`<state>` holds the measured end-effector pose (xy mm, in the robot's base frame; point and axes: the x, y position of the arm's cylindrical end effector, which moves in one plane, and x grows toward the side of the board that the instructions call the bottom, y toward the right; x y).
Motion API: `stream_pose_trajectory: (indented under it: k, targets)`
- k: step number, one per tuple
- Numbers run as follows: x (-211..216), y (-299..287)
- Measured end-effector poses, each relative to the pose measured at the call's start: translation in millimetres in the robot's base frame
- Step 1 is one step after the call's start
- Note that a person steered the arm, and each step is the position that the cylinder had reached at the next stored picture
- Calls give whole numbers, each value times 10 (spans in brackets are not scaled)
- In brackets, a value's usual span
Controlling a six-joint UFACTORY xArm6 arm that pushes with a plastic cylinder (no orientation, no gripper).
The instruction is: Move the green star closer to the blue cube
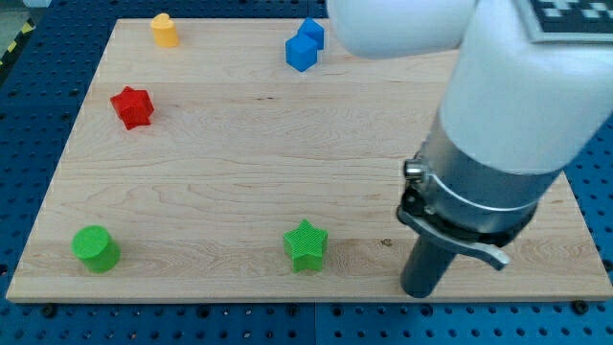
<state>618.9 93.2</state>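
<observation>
The green star (pixel 306 245) lies near the view's bottom edge of the wooden board, a little left of centre. The blue cube (pixel 304 44) sits at the view's top, near the centre, far from the star. My rod comes down at the view's lower right under the white and grey arm. My tip (pixel 420 292) rests on the board to the right of the green star, about a hand's width from it and not touching it.
A red star (pixel 132 106) lies at the left. A yellow block (pixel 165 30) stands at the top left. A green cylinder (pixel 95 248) sits at the bottom left. The arm's body (pixel 498 125) covers the board's right part.
</observation>
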Motion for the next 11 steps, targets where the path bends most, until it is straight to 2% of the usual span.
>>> stream_pose_trajectory:
  k: [2,6,11]
  targets:
    - [-8,-796]
    - [-8,-1066]
    - [-993,-1011]
